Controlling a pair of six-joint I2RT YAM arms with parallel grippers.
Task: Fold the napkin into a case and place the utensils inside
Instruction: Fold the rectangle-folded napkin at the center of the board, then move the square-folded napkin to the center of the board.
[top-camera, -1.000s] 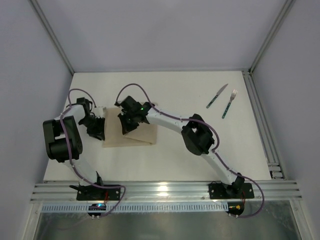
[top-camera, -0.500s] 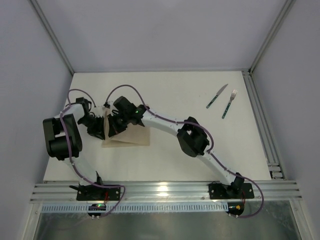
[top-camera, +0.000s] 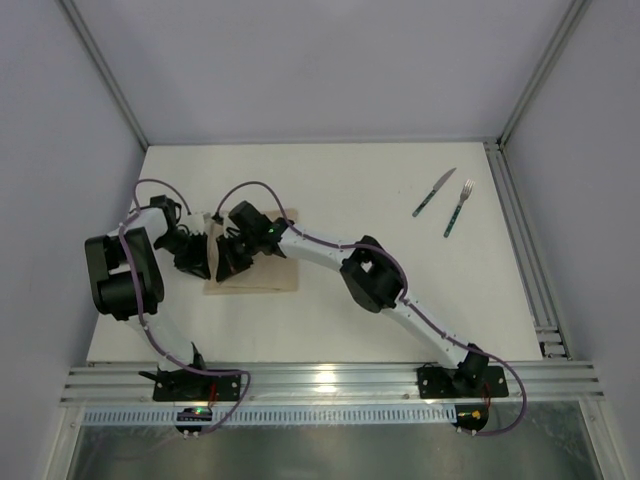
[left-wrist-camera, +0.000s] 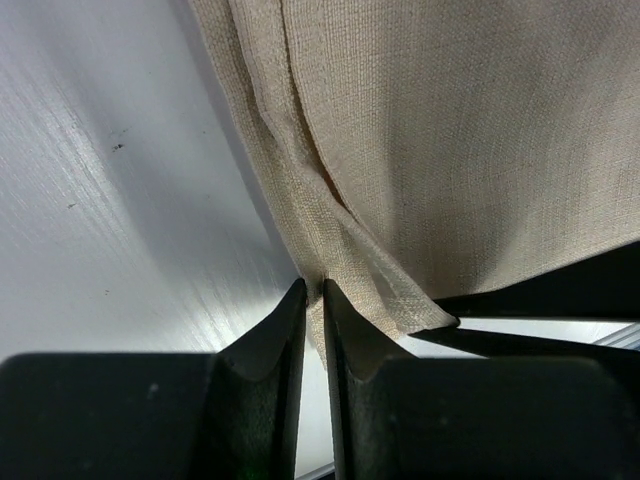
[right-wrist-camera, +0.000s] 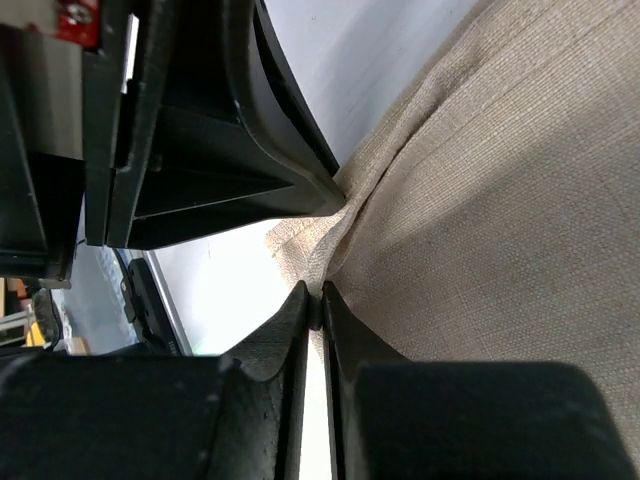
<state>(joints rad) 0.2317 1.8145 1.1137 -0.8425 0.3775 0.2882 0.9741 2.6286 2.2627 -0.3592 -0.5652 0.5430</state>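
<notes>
The beige napkin (top-camera: 266, 276) lies folded on the left of the table, partly under both wrists. My left gripper (top-camera: 200, 262) is shut on the napkin's layered left edge, a fold of napkin (left-wrist-camera: 450, 130) pinched at the left gripper's (left-wrist-camera: 314, 285) tips. My right gripper (top-camera: 228, 264) sits right beside it, shut on a thin edge of the napkin (right-wrist-camera: 500, 220) at the right gripper's (right-wrist-camera: 314, 292) tips. The knife (top-camera: 434, 192) and fork (top-camera: 458, 208), with dark teal handles, lie side by side at the far right, well away from both grippers.
A metal rail (top-camera: 528, 250) runs along the table's right edge, and grey walls enclose the back and sides. The left gripper's black body (right-wrist-camera: 200, 150) fills the upper left of the right wrist view, almost touching the right fingers.
My right gripper has carried the napkin's edge leftward up to the left gripper, so the cloth looks narrower. The left gripper closed onto the napkin.
</notes>
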